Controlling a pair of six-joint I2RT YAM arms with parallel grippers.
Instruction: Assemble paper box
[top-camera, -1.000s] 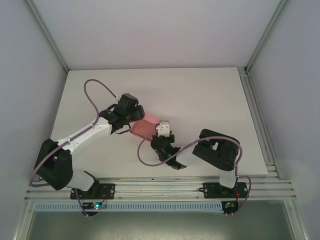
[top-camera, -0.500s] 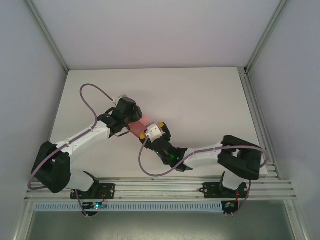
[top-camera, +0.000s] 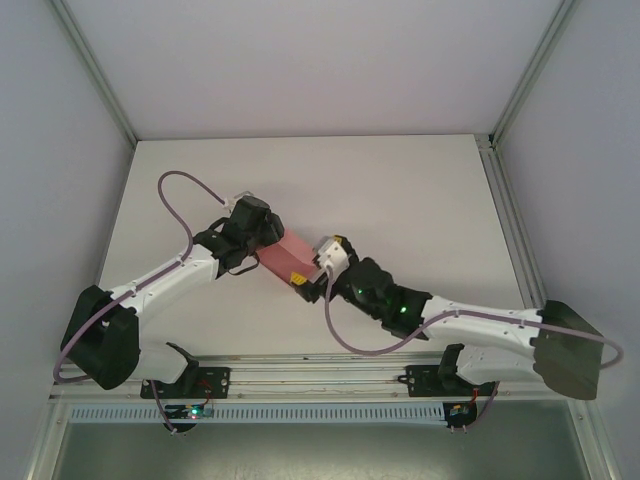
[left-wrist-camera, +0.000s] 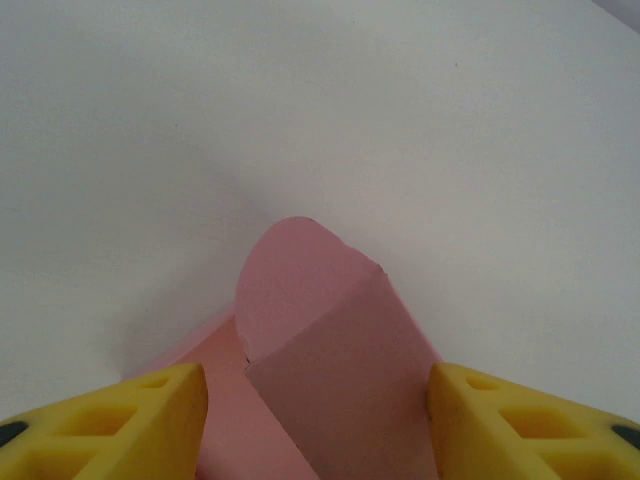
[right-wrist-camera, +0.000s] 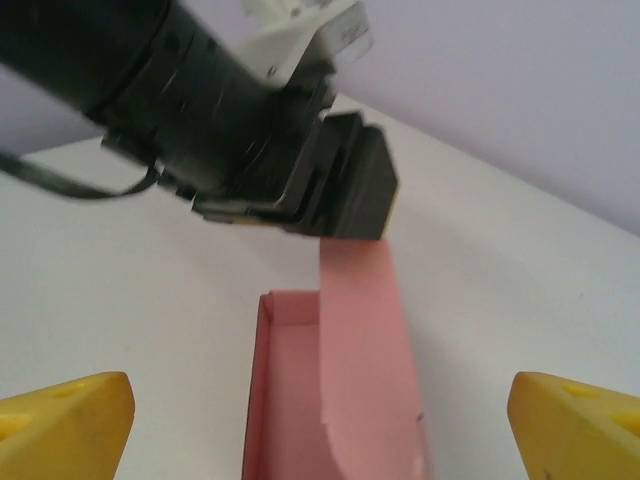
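I see the paper box (top-camera: 293, 257) mid-desk (top-camera: 400, 190), walls up, one flap untucked: closing remains, I judge. My left gripper (top-camera: 272, 238) clamps one end in its jaws; the right gripper (right-wrist-camera: 320, 430) has jaws wide around the other.

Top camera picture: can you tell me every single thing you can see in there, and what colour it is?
paper box: one, pink, in the middle of the table, between the two arm tips
table: one, white, under everything
rails: a few, silver metal, along the near edge of the table and up the corners
walls: pale grey, around the table
cables: two, purple, one looping off each arm
left arm: one, white and black, reaching in from the left; its yellow jaws sit against both sides of the box and seem to grip it
right arm: one, white and black, stretched in from the right; its yellow jaws are wide open, not touching the box
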